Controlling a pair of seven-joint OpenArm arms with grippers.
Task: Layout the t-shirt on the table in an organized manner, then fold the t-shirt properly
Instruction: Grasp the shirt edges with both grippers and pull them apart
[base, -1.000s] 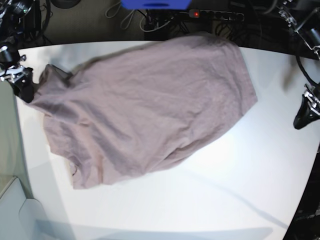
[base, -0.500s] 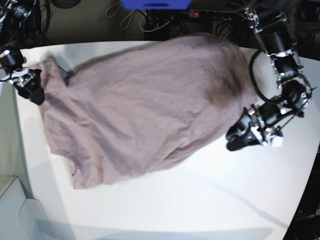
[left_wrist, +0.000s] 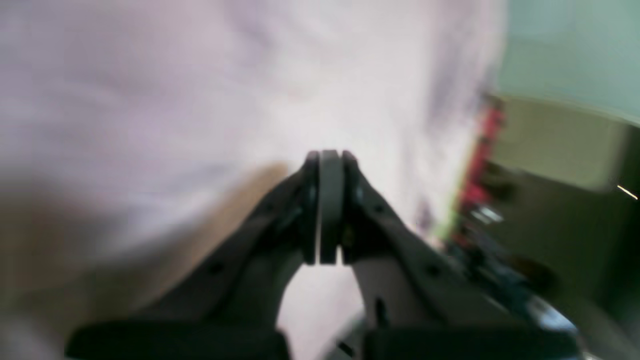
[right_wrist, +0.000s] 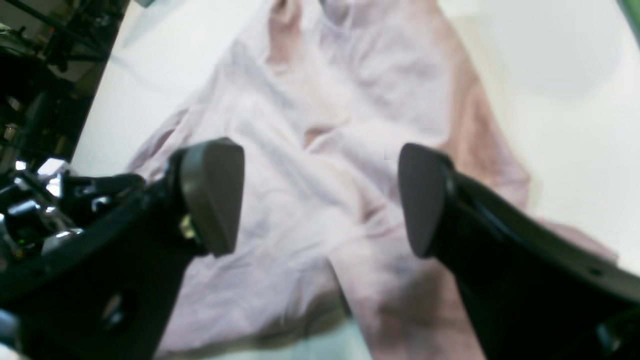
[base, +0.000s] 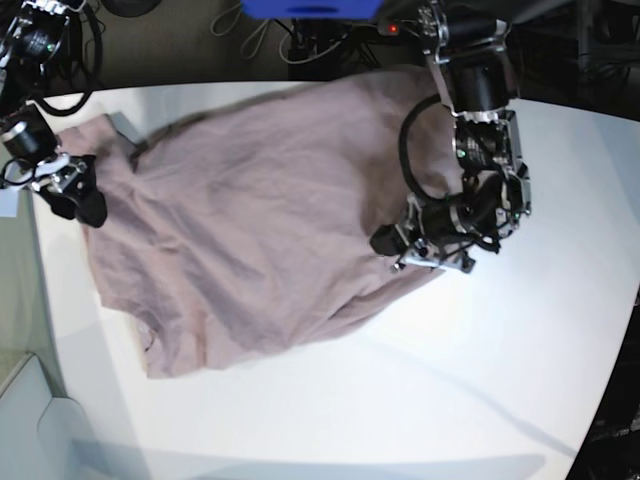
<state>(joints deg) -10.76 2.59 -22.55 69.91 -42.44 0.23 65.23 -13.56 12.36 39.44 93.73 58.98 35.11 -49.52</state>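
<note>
A: Where is the t-shirt (base: 270, 210)?

B: On the table (base: 420, 400), spread over its far-left half, crumpled, not laid flat. The near-right part of the tabletop is bare.

A: Relation to the left gripper (base: 385, 240)?

B: In the base view that gripper sits over the shirt's right-hand edge, arm reaching in from the far side. In the left wrist view (left_wrist: 324, 160) the jaws are pressed together, pads flush. Blurred pale mauve cloth lies beyond them; whether any fabric is caught between the pads, cannot tell.

A: Right gripper (base: 75, 195)?

B: At the shirt's left edge in the base view. Right wrist view (right_wrist: 320, 195): jaws spread wide, nothing between them, with wrinkled cloth (right_wrist: 320, 125) below and ahead of the fingers.

A: Long axis?

B: Diagonal in the base view, running from the far-right corner of the cloth near the table's back edge down to the near-left corner. Which end is collar and which is hem, cannot tell. One folded flap sticks out at the far left, beside the right gripper.
</note>
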